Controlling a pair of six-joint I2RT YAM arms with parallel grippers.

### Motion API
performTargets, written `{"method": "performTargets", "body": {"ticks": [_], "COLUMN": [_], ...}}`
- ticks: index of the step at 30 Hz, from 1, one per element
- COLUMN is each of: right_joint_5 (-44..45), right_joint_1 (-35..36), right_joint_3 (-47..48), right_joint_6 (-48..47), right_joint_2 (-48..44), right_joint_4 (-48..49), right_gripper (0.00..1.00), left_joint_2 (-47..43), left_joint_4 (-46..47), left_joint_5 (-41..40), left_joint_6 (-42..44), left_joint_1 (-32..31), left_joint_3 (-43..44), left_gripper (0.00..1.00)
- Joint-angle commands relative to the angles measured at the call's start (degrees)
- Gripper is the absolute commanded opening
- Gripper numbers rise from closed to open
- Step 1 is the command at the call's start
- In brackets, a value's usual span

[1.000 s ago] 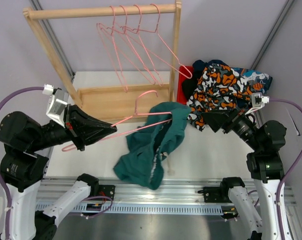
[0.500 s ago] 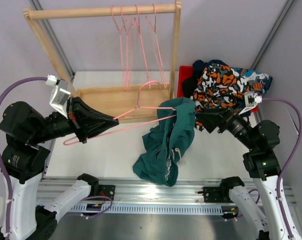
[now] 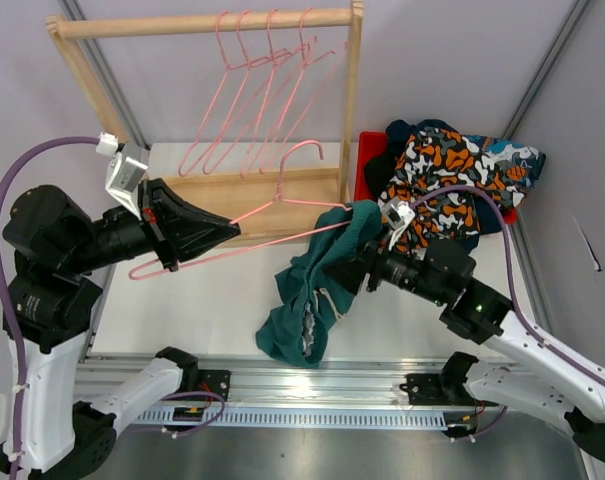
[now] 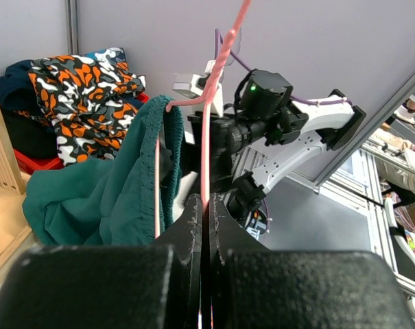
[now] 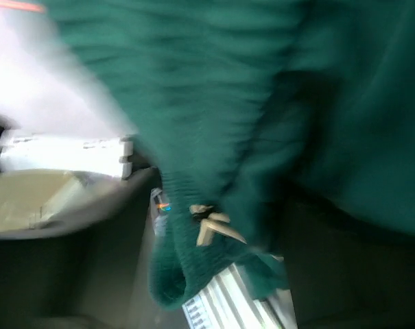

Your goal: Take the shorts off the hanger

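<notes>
At the near edge, the right arm lies low and stretched leftward over the table (image 3: pixel 182 310), elbow bent just above the front rail (image 3: pixel 312 378), forearm aimed at the middle. The right gripper (image 3: pixel 365 270) is pushed into the teal-green shorts (image 3: pixel 304 295). Its own camera shows only blurred green cloth and a drawstring tip, so I cannot tell whether the jaws are spread or pinching.

The shorts hang from the right end of the pink hanger (image 3: pixel 279 192), bunched into a narrow column. Their lower end hangs free above the table close to the front rail. Bare tabletop lies to their left, under the hanger.

The left arm stands raised at the left edge, wrist turned inward. The left gripper (image 3: pixel 230 230) is pressed together on the hanger's wire near the neck, holding it tilted, hook up.

Beyond stands the wooden rack (image 3: pixel 202 22), with four empty hangers (image 3: pixel 262 90) on its rail, just behind the held hook. Right of the rack's post, a red bin (image 3: pixel 364 170) holds the camo-patterned shorts (image 3: pixel 442 165) heaped on darker pairs.

A second ago the right arm stood upright at the right edge, wrist beside the bin. It has since swung in to the shorts. The left arm has shifted the hanger slightly, the shorts have gathered rightward, and the rack's hangers now slant left.
</notes>
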Motion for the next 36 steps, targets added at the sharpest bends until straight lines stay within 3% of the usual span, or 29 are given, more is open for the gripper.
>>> {"method": "performTargets", "body": {"ticks": [1,2,5,10,13,14,19,24,32,36], "right_joint_5": [12.8,16.1,17.9,29.7,35.5,35.6,22.2,6.5,-3.8,-5.5], "right_joint_1": [0.9,0.9,0.7,-1.8,-9.0,-15.0,-35.9,-54.4,-58.2,-57.2], "right_joint_3": [2.7,2.6,3.3,10.3,17.4,21.5,37.2,47.6,77.2,88.5], "right_joint_6": [-3.2,-3.3,-4.3,-10.5,-15.0,-15.7,-14.9,-6.1,4.0,4.6], "right_joint_2": [2.0,2.2,2.1,-0.8,-2.8,-2.6,8.7,21.5,52.6,64.8], "right_joint_4": [1.2,2.1,3.3,-2.5,-6.6,-7.8,-13.3,-8.2,-3.0,-3.7], "right_gripper": [0.60,0.38,0.00,0.00,0.00,0.00,0.00,0.00,0.00,0.00], "left_joint_2": [-1.3,-1.5,-2.7,-4.7,-7.6,-8.3,-10.4,-10.8,-10.1,-8.4], "left_joint_4": [5.1,4.9,4.0,4.5,6.6,6.6,5.4,3.0,-4.1,-9.6], "left_joint_5": [-1.4,-1.4,-2.1,0.7,3.9,4.2,2.4,-0.5,-13.2,-32.9], "left_joint_6": [0.9,1.1,1.9,2.5,1.8,1.8,2.2,4.0,9.2,11.3], "left_joint_1": [-0.4,-0.4,-0.4,-0.4,-1.2,-1.6,-2.2,-3.3,-4.2,-4.3], "left_joint_3": [2.6,2.5,1.5,-2.3,-5.6,-6.4,-8.2,-7.3,-3.7,-0.4], "left_gripper": [0.00,0.00,0.00,0.00,0.00,0.00,0.00,0.00,0.00,0.00]}}
